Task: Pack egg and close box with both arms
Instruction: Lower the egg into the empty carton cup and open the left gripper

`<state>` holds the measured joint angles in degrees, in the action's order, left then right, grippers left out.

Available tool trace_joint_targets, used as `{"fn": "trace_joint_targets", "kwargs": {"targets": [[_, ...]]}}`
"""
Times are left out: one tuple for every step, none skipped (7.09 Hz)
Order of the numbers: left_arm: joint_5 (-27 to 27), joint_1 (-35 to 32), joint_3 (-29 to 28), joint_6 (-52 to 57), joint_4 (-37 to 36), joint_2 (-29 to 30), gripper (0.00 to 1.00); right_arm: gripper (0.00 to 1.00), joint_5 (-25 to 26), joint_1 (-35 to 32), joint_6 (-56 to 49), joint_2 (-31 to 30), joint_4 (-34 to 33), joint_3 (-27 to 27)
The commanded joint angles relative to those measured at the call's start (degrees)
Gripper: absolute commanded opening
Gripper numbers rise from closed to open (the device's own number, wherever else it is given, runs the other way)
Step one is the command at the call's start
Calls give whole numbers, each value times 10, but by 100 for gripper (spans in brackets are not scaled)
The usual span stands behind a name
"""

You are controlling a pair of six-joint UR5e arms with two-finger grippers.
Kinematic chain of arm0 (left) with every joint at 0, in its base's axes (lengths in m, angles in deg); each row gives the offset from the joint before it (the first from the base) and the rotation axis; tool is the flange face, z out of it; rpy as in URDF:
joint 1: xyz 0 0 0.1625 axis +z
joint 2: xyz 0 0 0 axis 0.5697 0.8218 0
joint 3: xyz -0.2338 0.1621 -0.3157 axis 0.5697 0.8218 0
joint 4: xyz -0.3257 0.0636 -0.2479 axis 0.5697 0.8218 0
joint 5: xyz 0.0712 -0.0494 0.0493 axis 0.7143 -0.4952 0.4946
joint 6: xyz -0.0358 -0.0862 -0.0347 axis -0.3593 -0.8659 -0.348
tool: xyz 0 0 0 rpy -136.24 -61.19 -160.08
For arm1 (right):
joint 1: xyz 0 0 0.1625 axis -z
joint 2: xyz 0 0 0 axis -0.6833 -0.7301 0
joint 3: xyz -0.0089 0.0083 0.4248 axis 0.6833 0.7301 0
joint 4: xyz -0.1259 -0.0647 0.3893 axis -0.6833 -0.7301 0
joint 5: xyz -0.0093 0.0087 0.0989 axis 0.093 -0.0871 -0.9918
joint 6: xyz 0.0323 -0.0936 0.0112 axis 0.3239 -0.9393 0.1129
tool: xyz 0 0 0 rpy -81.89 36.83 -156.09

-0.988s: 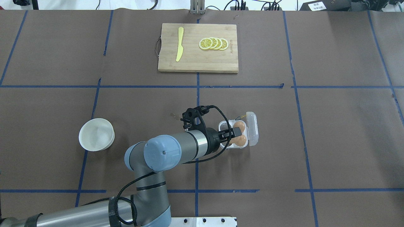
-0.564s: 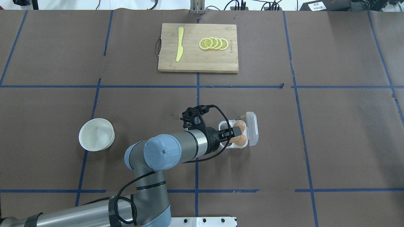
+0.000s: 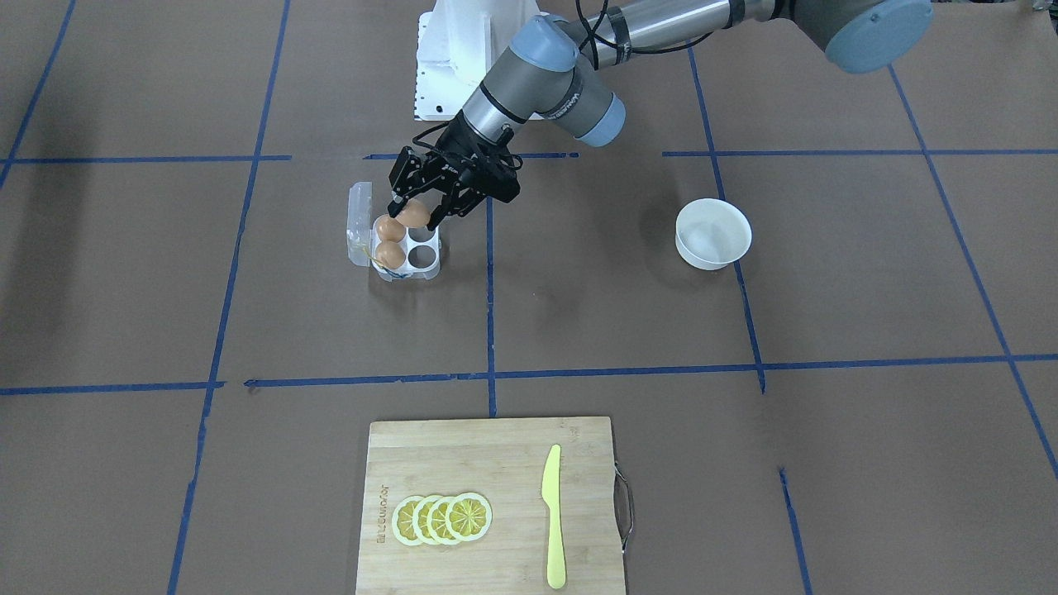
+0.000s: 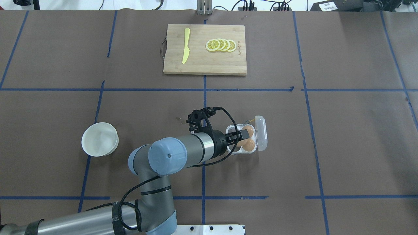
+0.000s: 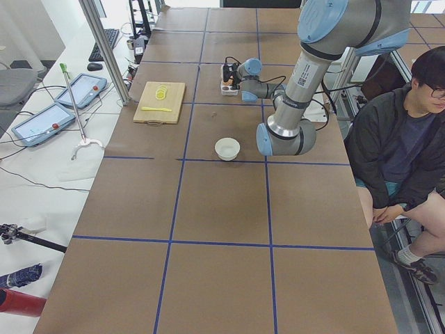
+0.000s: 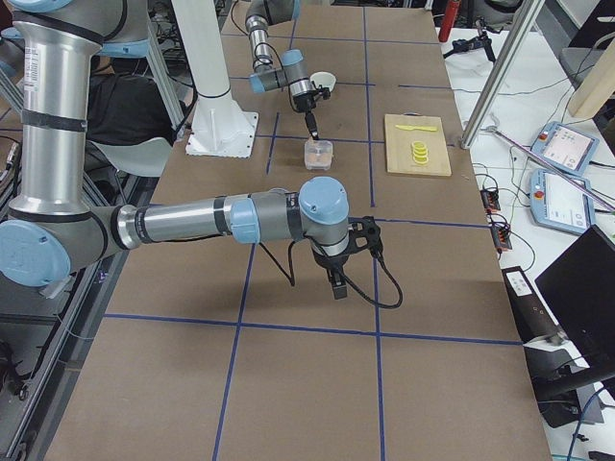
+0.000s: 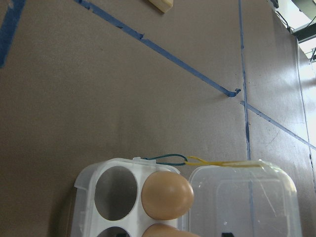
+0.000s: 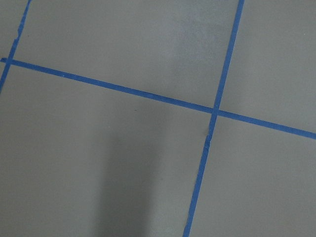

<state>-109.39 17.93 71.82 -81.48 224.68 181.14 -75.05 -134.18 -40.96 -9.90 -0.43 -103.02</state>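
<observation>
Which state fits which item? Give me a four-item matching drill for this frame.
Items:
1. raised egg
2. box lid
3. white bowl
4. lemon slices

States:
A. on the cutting board
B. hinged open
C. empty, standing apart
D. held by the left fingers over the box

Pairs: 1-D, 2-B, 3-C, 4-A

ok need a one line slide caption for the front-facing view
Left gripper holds an egg just above the open box, which has two eggs seated and two cups empty.
</observation>
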Motion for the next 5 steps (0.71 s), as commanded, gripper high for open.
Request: {"fn": "trace_joint_targets", "kwargs": {"targets": [[0, -2, 0, 0, -1, 0, 67, 100, 0, -1, 0, 0, 0, 0], [0, -2, 0, 7, -2, 0, 70, 100, 0, -1, 0, 0, 0, 0], [0, -2, 0, 8, -2, -1, 73, 100, 0, -1, 0, 0, 0, 0], [0, -2, 0, 8, -2, 0, 76, 100, 0, -1, 0, 0, 0, 1], [0, -2, 0, 13, -2, -1, 77, 100, 0, -1, 0, 0, 0, 1]]}}
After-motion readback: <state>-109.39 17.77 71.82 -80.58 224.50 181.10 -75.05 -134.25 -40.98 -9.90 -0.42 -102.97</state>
